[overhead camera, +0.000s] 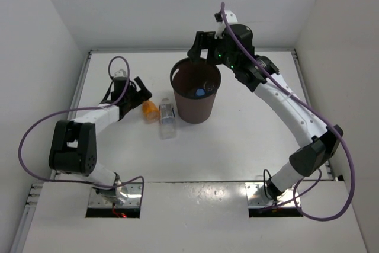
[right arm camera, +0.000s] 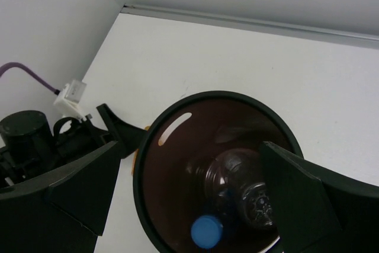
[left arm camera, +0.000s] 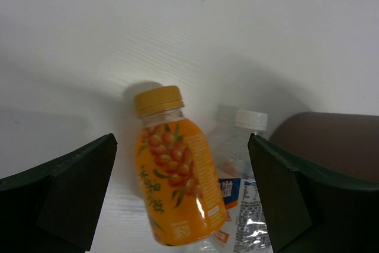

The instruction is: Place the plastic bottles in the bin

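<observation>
A stubby orange bottle [overhead camera: 150, 111] [left arm camera: 177, 182] lies on the table, left of the bin [overhead camera: 195, 114]. A clear bottle with a whitish label and white cap [overhead camera: 167, 120] [left arm camera: 247, 164] lies right beside it. My left gripper [overhead camera: 142, 92] [left arm camera: 183, 202] stands open, its fingers either side of the orange bottle and apart from it. My right gripper [overhead camera: 200, 56] [right arm camera: 189, 199] hangs open and empty over the bin's [right arm camera: 148, 164] far rim. Inside the bin lie a blue-capped bottle [right arm camera: 207, 231] [overhead camera: 200, 93] and a plain clear bottle [right arm camera: 246, 185].
White walls enclose the table on three sides, close behind the bin and to the left of the left arm. The bin's brown wall [left arm camera: 331, 143] stands just right of the two lying bottles. Purple cables loop off both arms.
</observation>
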Robot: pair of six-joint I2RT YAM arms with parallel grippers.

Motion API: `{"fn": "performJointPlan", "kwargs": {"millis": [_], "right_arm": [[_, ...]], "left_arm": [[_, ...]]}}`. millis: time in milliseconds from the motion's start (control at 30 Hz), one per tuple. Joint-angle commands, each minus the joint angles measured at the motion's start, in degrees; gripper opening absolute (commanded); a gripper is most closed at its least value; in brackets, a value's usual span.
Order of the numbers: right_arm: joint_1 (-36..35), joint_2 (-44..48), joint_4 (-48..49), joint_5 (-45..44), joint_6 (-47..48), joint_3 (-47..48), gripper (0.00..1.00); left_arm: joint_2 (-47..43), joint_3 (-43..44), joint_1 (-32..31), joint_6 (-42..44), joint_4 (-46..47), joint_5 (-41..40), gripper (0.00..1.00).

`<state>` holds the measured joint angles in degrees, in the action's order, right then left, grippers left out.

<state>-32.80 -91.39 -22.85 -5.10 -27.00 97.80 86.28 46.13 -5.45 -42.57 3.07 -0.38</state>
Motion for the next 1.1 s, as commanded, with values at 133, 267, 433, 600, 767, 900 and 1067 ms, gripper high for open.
{"fn": "performJointPlan", "kwargs": {"millis": [133, 267, 433, 600, 767, 900, 1067], "right_arm": [[0.72, 2.89, 2.29, 0.01, -1.3, -0.94, 1.0], [1.33, 3.94, 1.23, -0.7, -1.3, -1.99, 1.0], [1.86, 5.17, 1.23, -1.22, -1.91, -4.1, 1.0], [2.39, 5.17, 0.71, -1.75, -2.44, -4.63, 1.0], [2.91, 5.7, 0.18, -1.75, -2.44, -5.16, 1.0], [3.44, 6.23, -0.35, -1.23, -2.97, -5.86, 1.0], [3.97, 7.37, -0.35, -0.7, -4.02, -7.97, 1.0]], "left_arm": [[3.54, 2.04, -3.78, -2.87, -0.08, 0.12, 1.0], [3.54, -1.47, -3.78, -2.87, -0.61, -0.94, 1.0], [3.54, -3.85, -3.78, -3.4, 0.79, -0.24, 0.97], [3.54, -5.0, -3.78, -5.06, 3.95, 1.61, 0.79], [3.54, -5.61, -3.78, -4.28, 4.58, 2.14, 0.61], [1.62, -2.02, -3.78, -3.75, 2.65, -2.07, 0.47], [-0.32, 9.22, -2.46, -0.77, 0.01, -11.56, 0.41]]}}
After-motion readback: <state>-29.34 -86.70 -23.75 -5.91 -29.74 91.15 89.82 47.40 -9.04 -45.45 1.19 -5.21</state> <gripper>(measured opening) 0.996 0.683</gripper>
